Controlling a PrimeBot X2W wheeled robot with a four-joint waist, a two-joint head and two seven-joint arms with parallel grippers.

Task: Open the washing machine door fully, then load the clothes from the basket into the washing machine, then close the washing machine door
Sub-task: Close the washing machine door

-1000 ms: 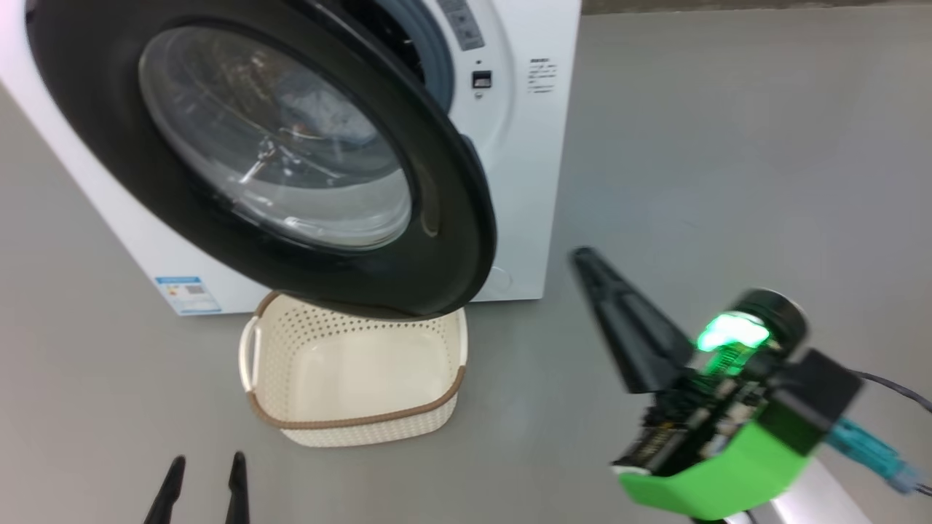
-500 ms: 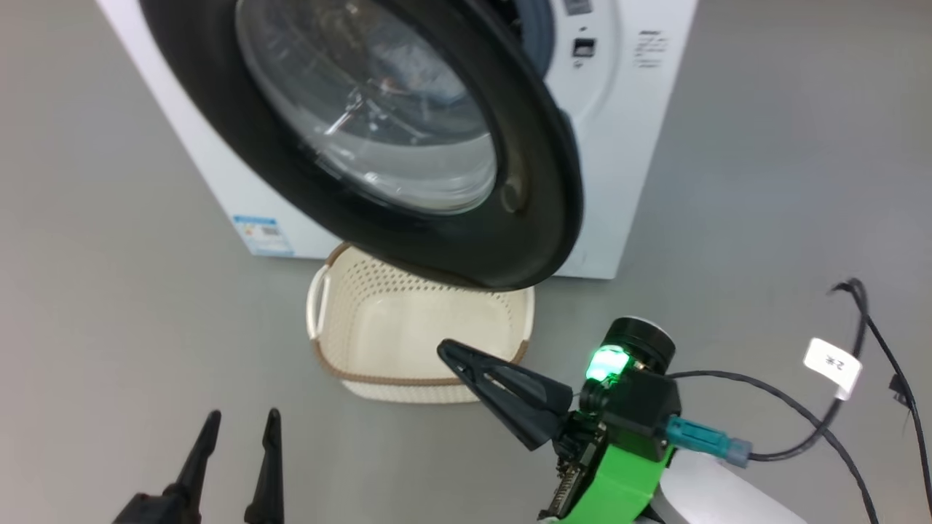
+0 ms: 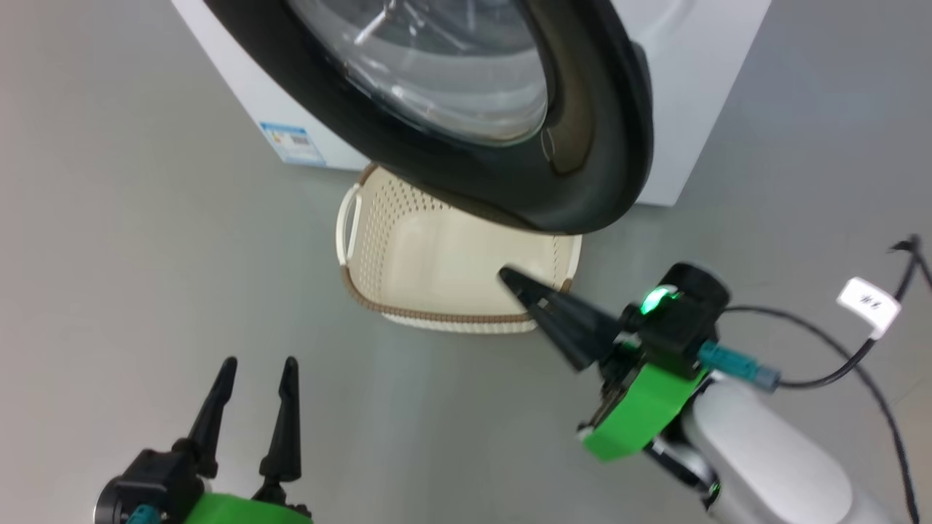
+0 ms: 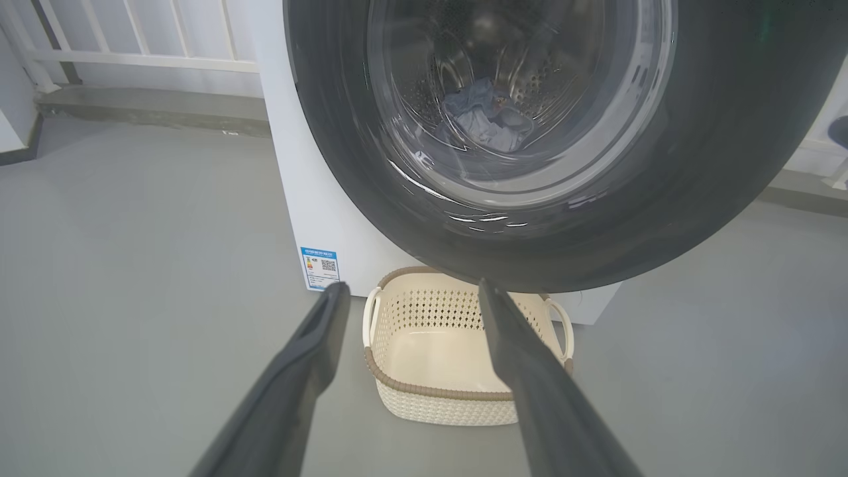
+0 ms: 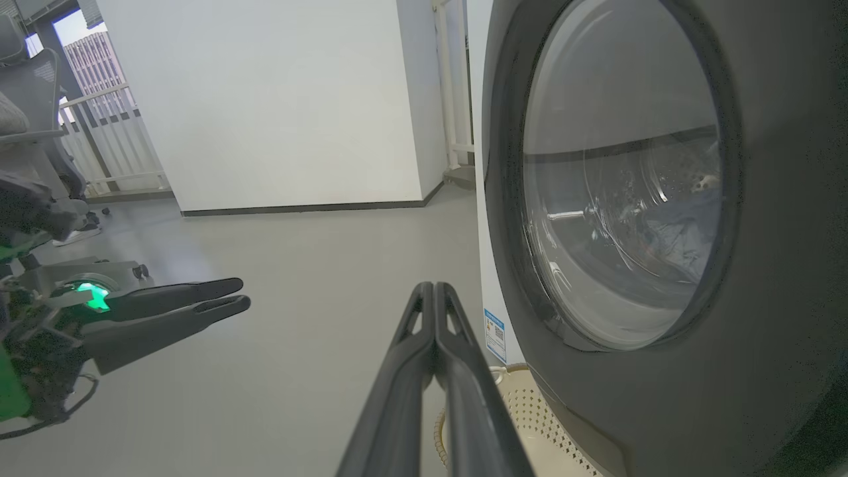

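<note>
The washing machine door [image 3: 451, 185] hangs part open, its black rim out over the basket [image 3: 437, 317]. The cream basket lies on the floor in front of the white washing machine [image 3: 699, 87] and looks empty. Through the door glass, blue clothes [image 4: 487, 126] lie in the steel drum. My right gripper [image 3: 510, 276] is shut on nothing, its tip above the basket's near right corner, just under the door's lower rim. My left gripper [image 3: 260, 364] stands open low at the left, well short of the basket. From the left wrist, the left gripper [image 4: 412, 288] frames the basket [image 4: 457, 358].
A black cable with a white tag [image 3: 866, 302] trails over the grey floor at the right. A blue label [image 3: 291, 142] marks the washer's lower front corner. A white railing [image 4: 132, 59] runs behind the machine, and an office chair [image 5: 26, 99] stands far off.
The head camera has moved, shifting the whole picture. My shut right gripper has swung left from beside the washer to the basket's near right corner. The left gripper stays open.
</note>
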